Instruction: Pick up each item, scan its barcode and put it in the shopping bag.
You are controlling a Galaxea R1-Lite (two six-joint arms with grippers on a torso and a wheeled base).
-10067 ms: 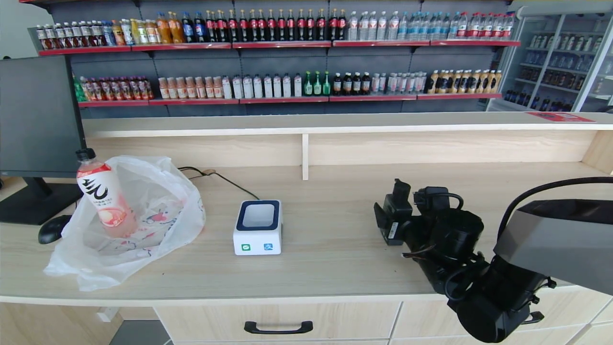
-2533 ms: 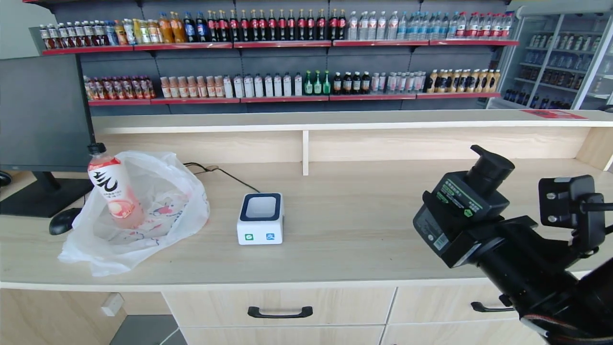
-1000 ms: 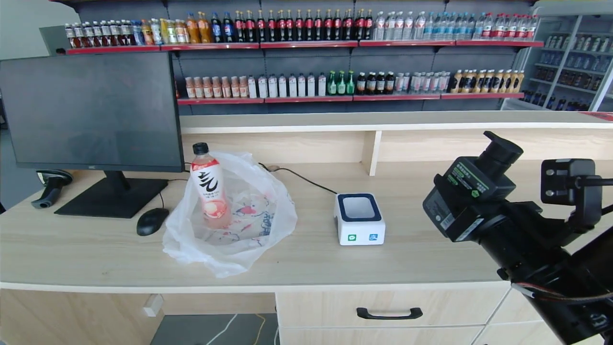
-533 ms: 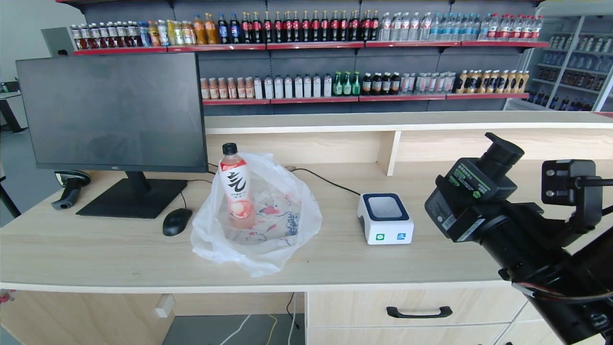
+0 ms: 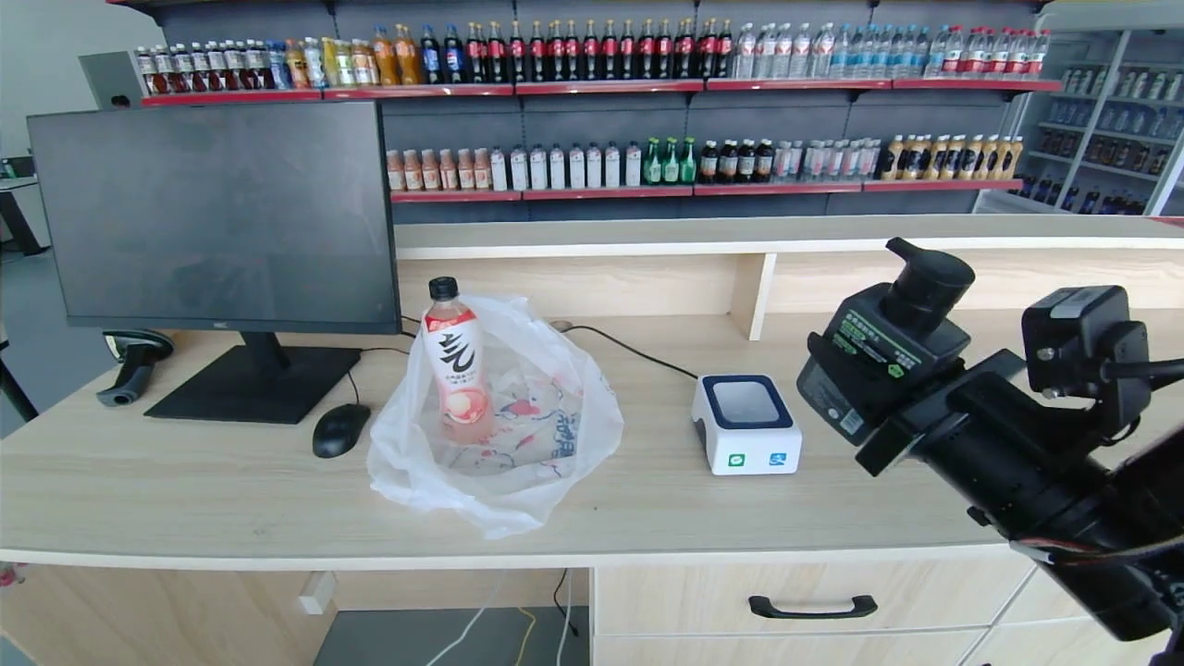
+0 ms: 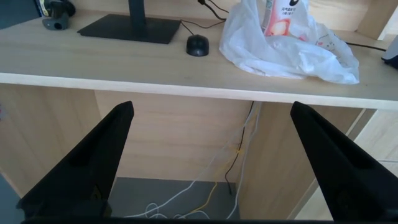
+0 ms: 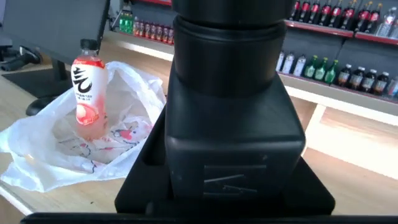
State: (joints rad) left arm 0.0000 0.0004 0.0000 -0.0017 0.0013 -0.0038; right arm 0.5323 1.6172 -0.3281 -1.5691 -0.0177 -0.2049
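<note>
So here's where I'm at. My right gripper (image 5: pixel 905 418) is clamped on the base of the black bottle (image 5: pixel 886 353), holding it up off the counter (image 5: pixel 647 518), near the scanner (image 5: pixel 746 435) and on its right. The bottle is tilted, cap pointing up and away from me, so the side with the barcode sticker faces down and left. I'd say that's the point of the hold. The scanner's window looks straight up, so the code has to come in from above, face down. Gripping low also leaves the sticker uncovered.

The bag (image 5: pixel 546 462) sits just left of the scanner with its mouth slumped open, which makes for a short hop once this one beeps. The pink bottle (image 5: pixel 455 370) is standing upright in it, toward the back, so I reckon that one's done and there's room in front of it for the black one.

My left gripper (image 6: pixel 208 124) is just above counter height with its fingers spread wide and nothing in them. It's parked out of the way, I guess, since this is a one-arm job.

My guess at the next move is to slide left over the window and tip the sticker flatter. I'd watch the cable behind the scanner and the floppy bag rim, which could fold in on the drop.
</note>
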